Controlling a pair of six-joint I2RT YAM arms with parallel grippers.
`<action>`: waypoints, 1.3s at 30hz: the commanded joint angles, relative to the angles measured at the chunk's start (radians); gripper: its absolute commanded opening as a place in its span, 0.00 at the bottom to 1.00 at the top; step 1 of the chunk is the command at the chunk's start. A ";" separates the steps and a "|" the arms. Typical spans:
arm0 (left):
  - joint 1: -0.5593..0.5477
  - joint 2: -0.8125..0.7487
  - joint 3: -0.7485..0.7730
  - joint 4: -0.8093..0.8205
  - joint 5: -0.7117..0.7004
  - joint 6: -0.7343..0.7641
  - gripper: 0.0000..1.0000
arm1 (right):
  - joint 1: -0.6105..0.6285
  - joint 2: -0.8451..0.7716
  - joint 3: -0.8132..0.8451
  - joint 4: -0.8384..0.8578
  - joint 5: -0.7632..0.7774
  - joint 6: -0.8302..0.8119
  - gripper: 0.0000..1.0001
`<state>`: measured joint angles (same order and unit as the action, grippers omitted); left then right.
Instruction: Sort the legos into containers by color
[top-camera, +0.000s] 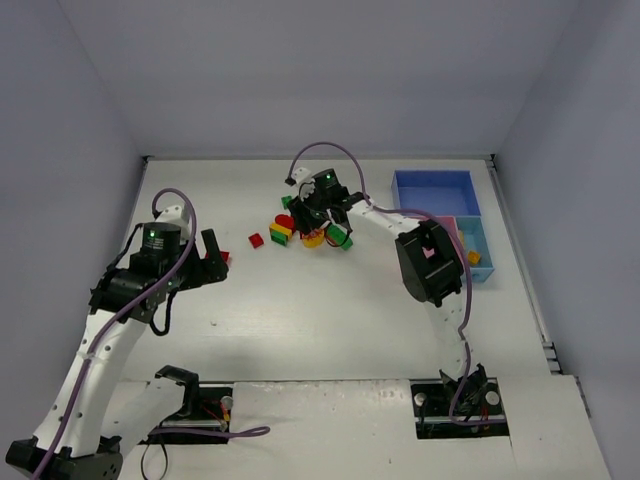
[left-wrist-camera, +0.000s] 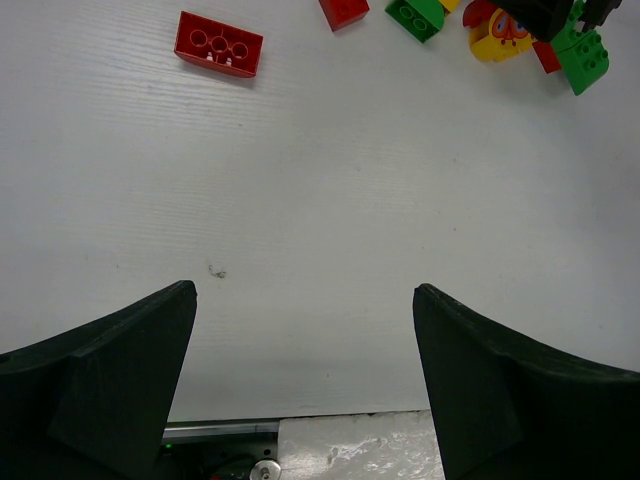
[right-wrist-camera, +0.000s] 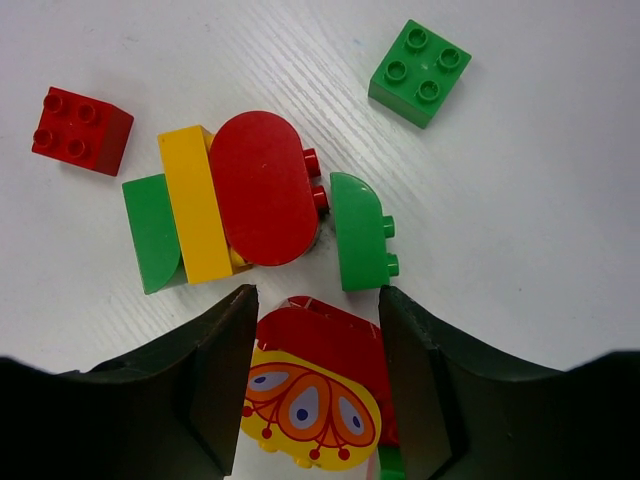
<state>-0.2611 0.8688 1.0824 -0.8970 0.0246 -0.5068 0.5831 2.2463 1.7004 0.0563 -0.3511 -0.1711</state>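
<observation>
The legos lie in a loose cluster mid-table (top-camera: 300, 225). In the right wrist view I see a red brick (right-wrist-camera: 80, 130), a green square brick (right-wrist-camera: 419, 73), a green-yellow-red stack (right-wrist-camera: 215, 205) and a green rounded brick (right-wrist-camera: 360, 232). My right gripper (right-wrist-camera: 315, 295) has both fingers against a red and yellow patterned lego (right-wrist-camera: 315, 385) at the cluster's near side (top-camera: 318, 232). My left gripper (left-wrist-camera: 305, 300) is open and empty over bare table (top-camera: 215, 262), with a red brick (left-wrist-camera: 219, 44) just ahead. The containers stand at the right: blue (top-camera: 434, 193), pink (top-camera: 447, 232), light-blue (top-camera: 480, 268).
An orange brick (top-camera: 474, 258) lies in the light-blue compartment. A single red brick (top-camera: 256, 240) sits left of the cluster. The right arm's elbow (top-camera: 430, 262) hangs in front of the pink compartment. Grey walls close off the table's far and side edges.
</observation>
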 joint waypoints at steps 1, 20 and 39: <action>-0.004 0.009 0.011 0.018 -0.015 0.008 0.83 | -0.003 -0.044 0.059 0.045 0.032 -0.037 0.48; -0.004 0.019 0.020 0.009 -0.043 0.027 0.82 | -0.006 0.093 0.142 0.028 0.040 -0.077 0.34; -0.004 0.009 0.014 0.015 -0.031 0.027 0.83 | -0.017 0.053 0.090 0.030 0.075 -0.064 0.26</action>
<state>-0.2611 0.8860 1.0824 -0.8970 -0.0006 -0.4973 0.5701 2.3394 1.7874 0.0570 -0.2771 -0.2337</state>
